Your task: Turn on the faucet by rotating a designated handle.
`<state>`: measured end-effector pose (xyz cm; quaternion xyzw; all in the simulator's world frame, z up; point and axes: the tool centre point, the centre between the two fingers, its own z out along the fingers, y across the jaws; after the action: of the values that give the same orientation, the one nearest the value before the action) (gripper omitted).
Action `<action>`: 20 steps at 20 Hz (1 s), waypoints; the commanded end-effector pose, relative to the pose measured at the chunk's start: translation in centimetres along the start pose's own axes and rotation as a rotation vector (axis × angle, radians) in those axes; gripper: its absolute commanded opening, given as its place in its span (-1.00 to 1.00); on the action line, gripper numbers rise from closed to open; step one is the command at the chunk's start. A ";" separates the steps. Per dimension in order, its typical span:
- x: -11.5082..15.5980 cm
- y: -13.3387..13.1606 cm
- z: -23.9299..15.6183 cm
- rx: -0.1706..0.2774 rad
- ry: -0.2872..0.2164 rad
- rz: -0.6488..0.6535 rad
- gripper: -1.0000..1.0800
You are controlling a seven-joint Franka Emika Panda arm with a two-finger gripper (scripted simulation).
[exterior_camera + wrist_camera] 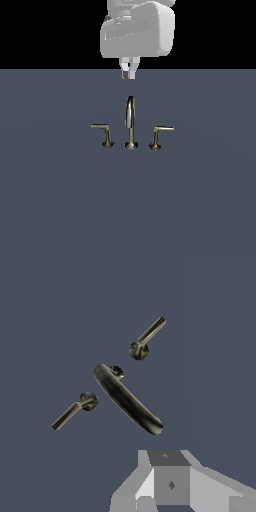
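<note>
Hovering above and behind the faucet (130, 122), the tool (129, 74) hangs near the top centre of the frame, its fingers together or nearly so and holding nothing. The handle (161, 134) stands lower right of the arched spout (130, 120), upright on its flared base, its lever arm lying level and pointing toward the frame's right. A good approach would descend beside that arm and push sideways near its free tip, clear of the spout.

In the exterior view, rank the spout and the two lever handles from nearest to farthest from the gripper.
1. Spout, directly below the gripper.
2. The handle on the exterior view's right and its twin lever on the left: too close to call.
</note>
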<state>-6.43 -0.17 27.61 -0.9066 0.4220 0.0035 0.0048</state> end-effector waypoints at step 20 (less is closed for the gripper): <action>14.3 -1.2 14.2 -0.003 0.013 0.611 -1.00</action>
<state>3.21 -9.33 14.13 -0.7515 0.6598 0.0007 -0.0001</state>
